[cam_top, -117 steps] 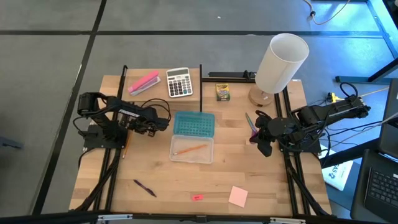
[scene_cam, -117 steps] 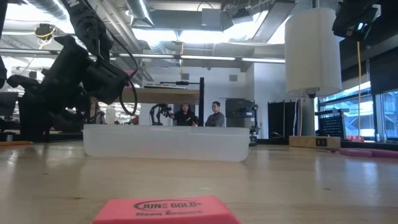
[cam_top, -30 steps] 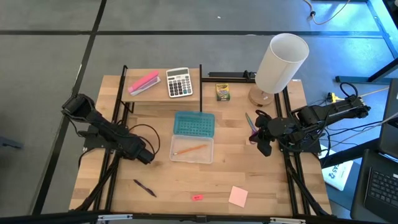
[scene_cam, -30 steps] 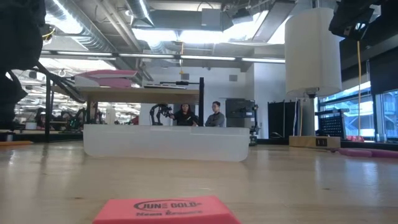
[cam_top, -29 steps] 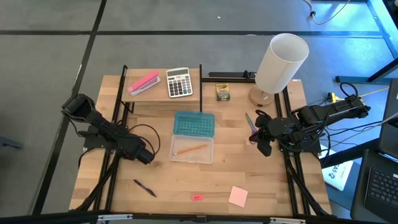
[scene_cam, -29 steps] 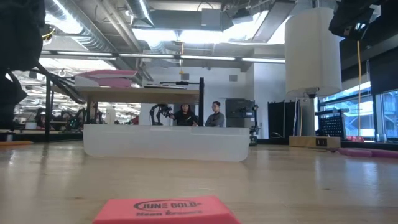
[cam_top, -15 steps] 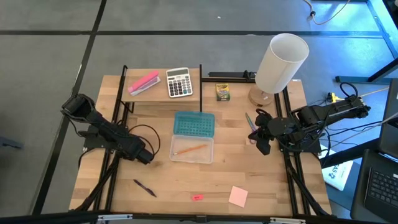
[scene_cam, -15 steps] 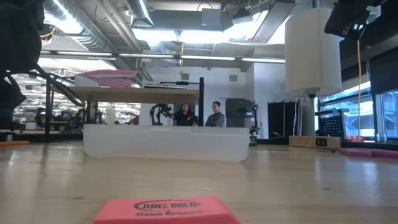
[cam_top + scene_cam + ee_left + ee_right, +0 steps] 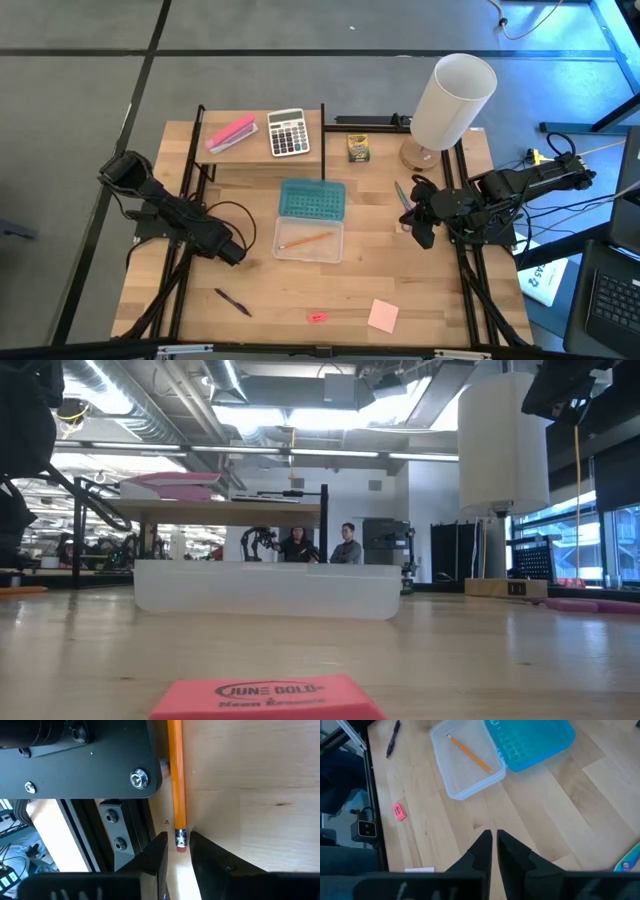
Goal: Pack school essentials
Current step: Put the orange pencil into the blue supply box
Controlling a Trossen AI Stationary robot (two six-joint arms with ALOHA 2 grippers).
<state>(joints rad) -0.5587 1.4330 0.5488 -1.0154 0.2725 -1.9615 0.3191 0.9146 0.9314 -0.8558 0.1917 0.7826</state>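
Note:
My left gripper [image 9: 232,252] is low at the table's left side, open by a narrow gap. In its wrist view the fingertips [image 9: 178,837] stand on either side of the eraser end [image 9: 180,845] of an orange pencil [image 9: 176,775] lying on the table; no touch shows. A second pencil [image 9: 306,241] lies in the clear box [image 9: 281,246], whose blue lid [image 9: 312,198] is open. My right gripper [image 9: 424,238] is shut and empty above the table's right side, beside the purple-handled scissors [image 9: 402,197]. Pen [image 9: 232,300], pink eraser [image 9: 317,317], sticky-note pad [image 9: 383,315] and crayon box [image 9: 358,148] lie loose.
A calculator [image 9: 288,132] and a pink stapler [image 9: 231,133] sit on a raised shelf at the far left. A white lamp [image 9: 452,100] stands at the far right. A black mount plate [image 9: 75,765] lies right beside the pencil. People stand in the room beyond [image 9: 320,545].

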